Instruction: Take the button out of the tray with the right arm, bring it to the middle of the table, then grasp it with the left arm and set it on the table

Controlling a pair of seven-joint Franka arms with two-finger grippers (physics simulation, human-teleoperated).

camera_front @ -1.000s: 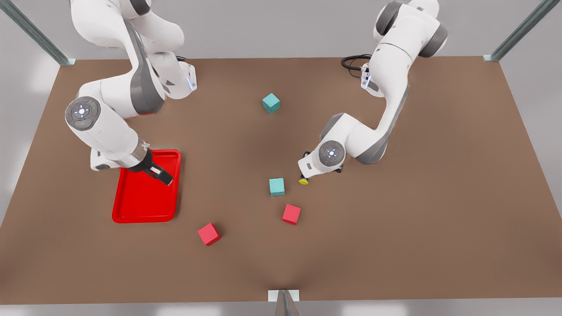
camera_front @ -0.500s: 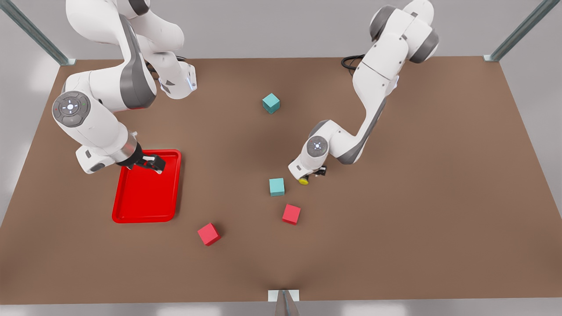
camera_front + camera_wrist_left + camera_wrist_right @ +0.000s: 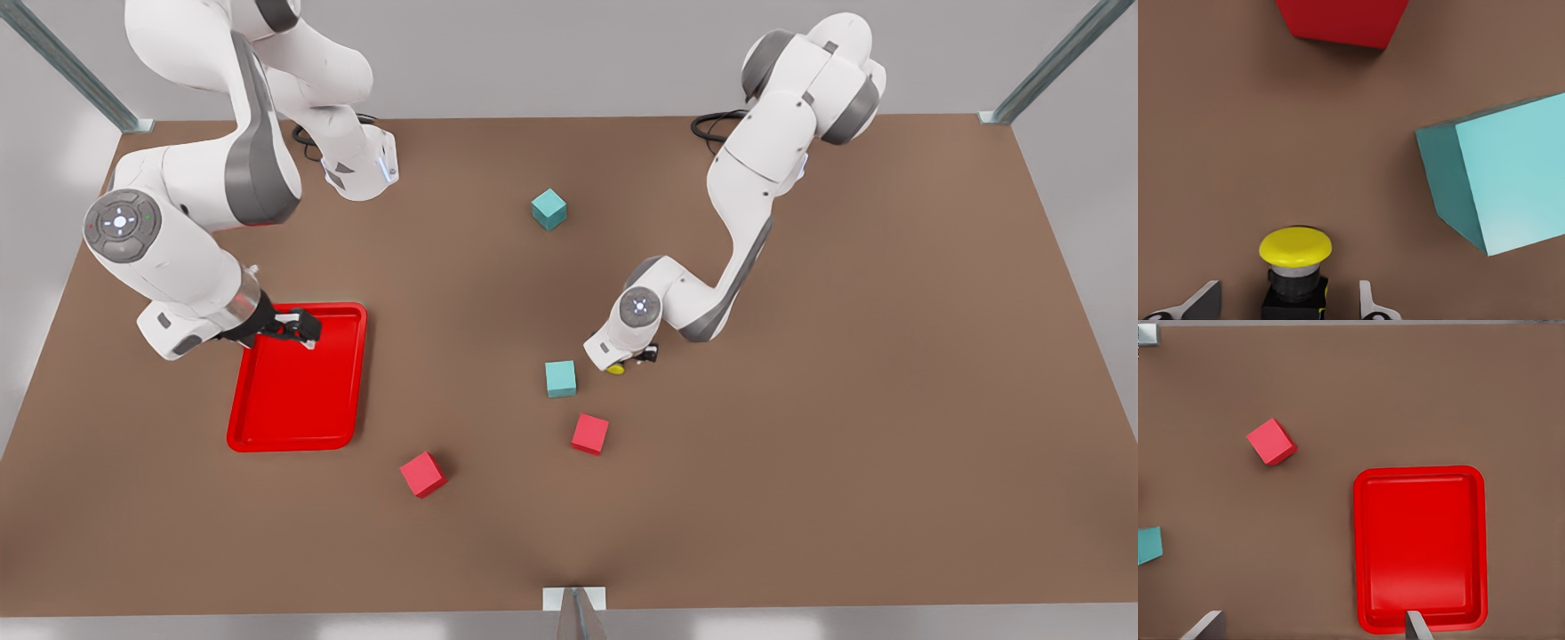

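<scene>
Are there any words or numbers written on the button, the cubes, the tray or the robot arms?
None to read: the button, tray, teal cubes and red cubes are plain. The arm joint caps carry only tiny lit dots and marks, no letters.

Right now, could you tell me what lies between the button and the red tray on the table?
In the front view, a teal cube sits just beside the button toward the tray; past it, only bare table.
</scene>
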